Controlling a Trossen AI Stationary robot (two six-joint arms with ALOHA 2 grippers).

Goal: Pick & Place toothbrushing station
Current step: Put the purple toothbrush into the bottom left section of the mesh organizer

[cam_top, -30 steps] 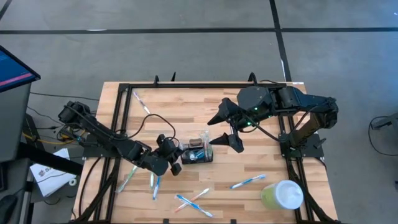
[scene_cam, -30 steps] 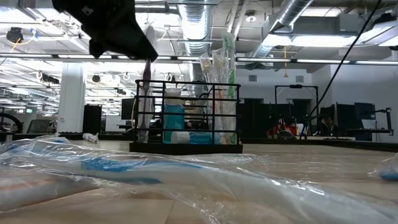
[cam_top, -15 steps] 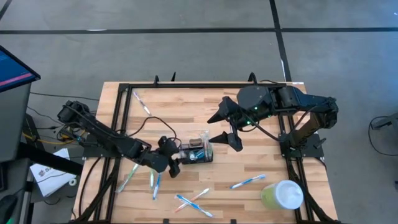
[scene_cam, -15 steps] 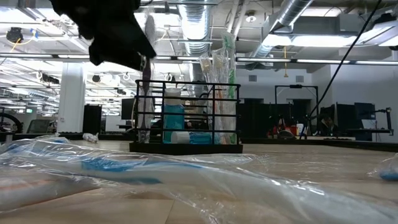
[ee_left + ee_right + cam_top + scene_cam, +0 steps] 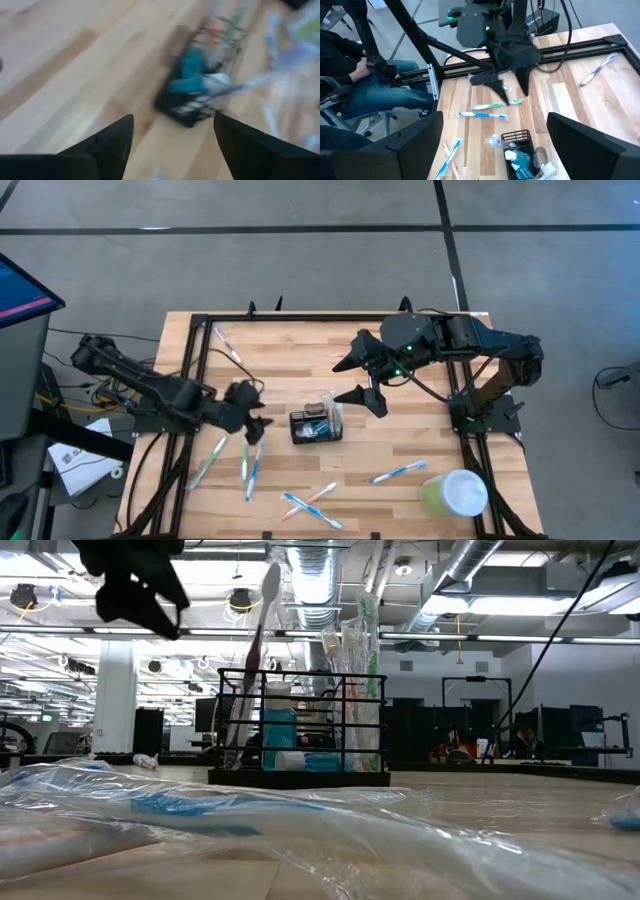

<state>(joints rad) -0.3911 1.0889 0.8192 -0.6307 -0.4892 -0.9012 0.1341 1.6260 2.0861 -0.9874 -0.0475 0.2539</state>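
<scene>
Left end effector point(image 5: 250, 417) hovers spread beside the toothbrushing station point(image 5: 315, 426); right end effector point(image 5: 358, 380) spread above.

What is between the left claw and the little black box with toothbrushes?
Only bare wooden table, seen in the high view: the open left gripper hangs just beside the black holder, nothing between.

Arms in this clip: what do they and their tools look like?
Both arms are dark, near black, with chunky jointed links and loose black cables along them. The right arm's wrist housing shows a small green light. The left tool and the right tool each end in two black, tapered, wedge-shaped fingers.
</scene>
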